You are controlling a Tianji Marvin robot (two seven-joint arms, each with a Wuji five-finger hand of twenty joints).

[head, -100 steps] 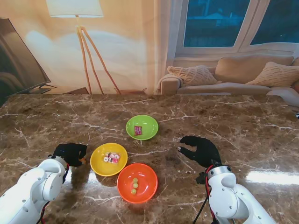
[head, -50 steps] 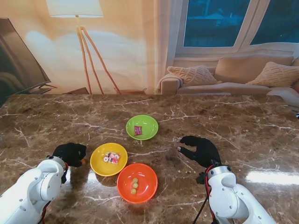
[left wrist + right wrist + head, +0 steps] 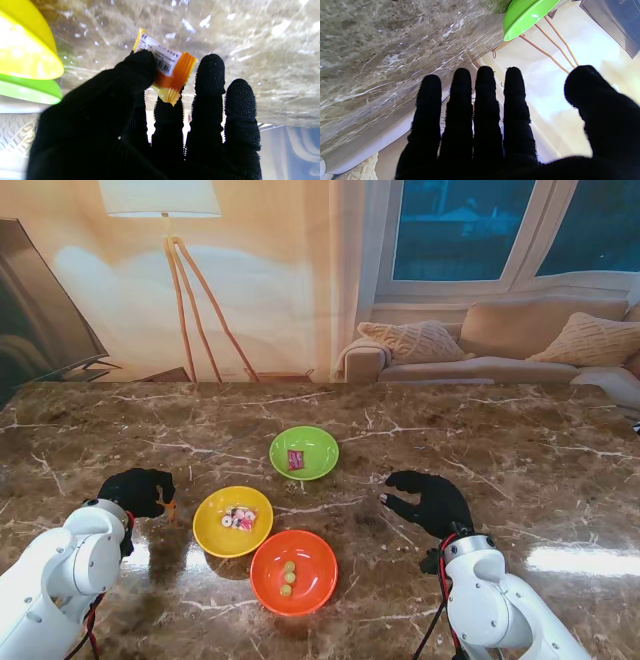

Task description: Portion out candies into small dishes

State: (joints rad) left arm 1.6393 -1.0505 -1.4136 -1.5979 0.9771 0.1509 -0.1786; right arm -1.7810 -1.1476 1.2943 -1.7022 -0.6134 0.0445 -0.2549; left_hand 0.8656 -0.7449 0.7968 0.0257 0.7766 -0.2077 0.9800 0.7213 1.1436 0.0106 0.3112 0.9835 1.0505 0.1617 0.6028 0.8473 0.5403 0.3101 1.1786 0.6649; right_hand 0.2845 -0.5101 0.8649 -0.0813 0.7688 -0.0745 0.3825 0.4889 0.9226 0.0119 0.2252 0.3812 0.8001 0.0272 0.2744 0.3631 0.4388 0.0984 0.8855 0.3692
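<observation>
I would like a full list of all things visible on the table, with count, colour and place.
Table: one, brown marble, under everything.
Green dish: one, farthest from me, holding one red candy.
Yellow dish: one, left of centre, holding a few pale wrapped candies.
Orange dish: one, nearest to me, holding three small green candies.
Orange wrapped candy: one, orange with a white label, pinched in the left hand.
Left hand: black glove, left of the yellow dish.
Right hand: black glove, open, right of the dishes.
</observation>
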